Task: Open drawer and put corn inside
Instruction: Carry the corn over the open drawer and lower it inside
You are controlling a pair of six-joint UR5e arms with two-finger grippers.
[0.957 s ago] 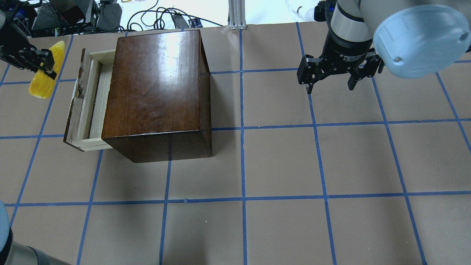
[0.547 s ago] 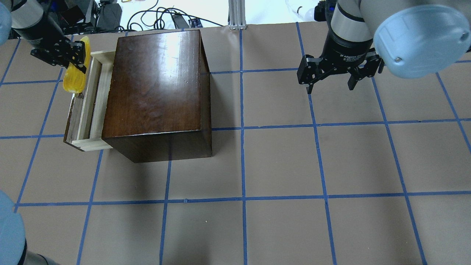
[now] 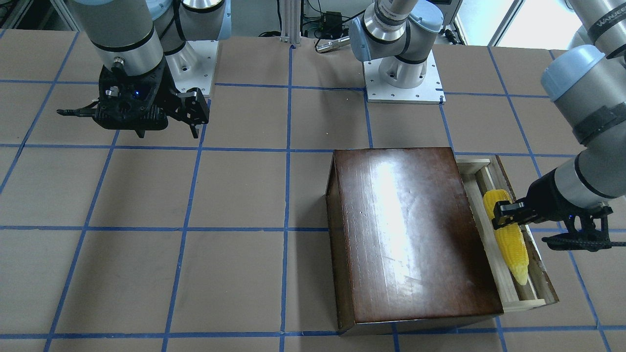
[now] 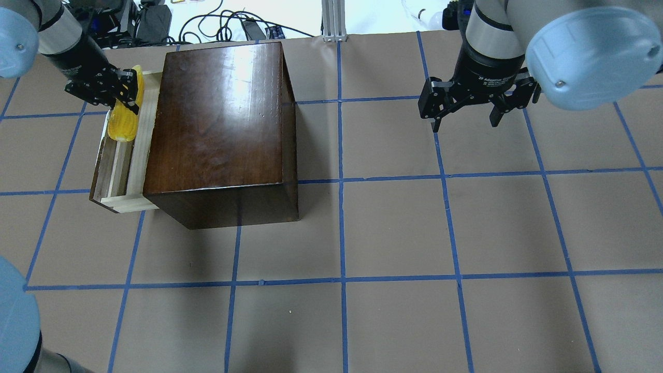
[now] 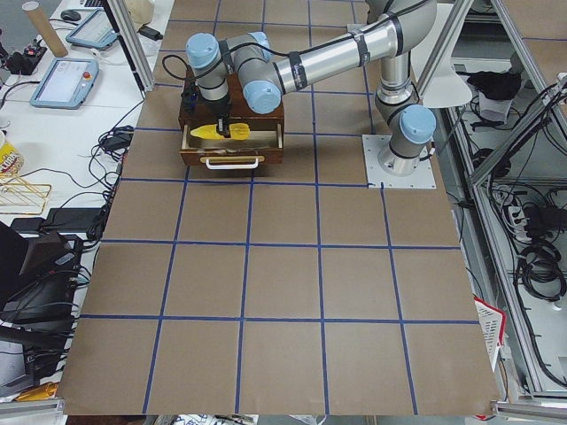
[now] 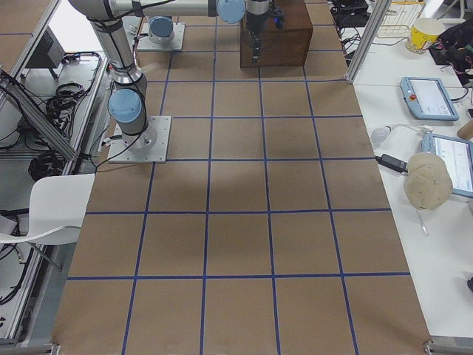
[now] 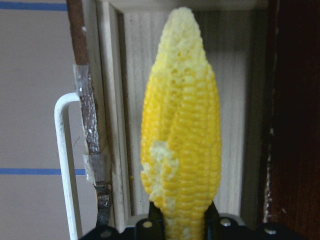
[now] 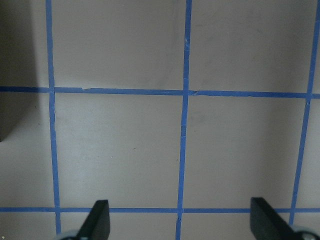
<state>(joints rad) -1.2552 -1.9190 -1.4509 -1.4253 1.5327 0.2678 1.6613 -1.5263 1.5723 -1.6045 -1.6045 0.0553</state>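
The dark-brown box (image 4: pixel 220 129) stands at the table's far left with its pale wooden drawer (image 4: pixel 120 171) pulled out to the left. My left gripper (image 4: pixel 124 90) is shut on the yellow corn (image 4: pixel 123 124) and holds it lengthwise over the open drawer. The corn also shows in the front view (image 3: pixel 511 244), above the drawer (image 3: pixel 530 293), and in the left wrist view (image 7: pixel 181 140), above the drawer's floor (image 7: pixel 135 100). My right gripper (image 4: pixel 463 116) is open and empty over bare table at the far right; its fingertips (image 8: pixel 97 220) show in the right wrist view.
The drawer has a white wire handle (image 7: pixel 65 155) on its scuffed front panel (image 7: pixel 82 75). Cables and equipment (image 4: pixel 155 23) lie beyond the table's far edge. Blue tape lines grid the brown table (image 4: pixel 393 228).
My left gripper has carried the corn rightward, from left of the drawer to over the open drawer. The right arm has not moved.
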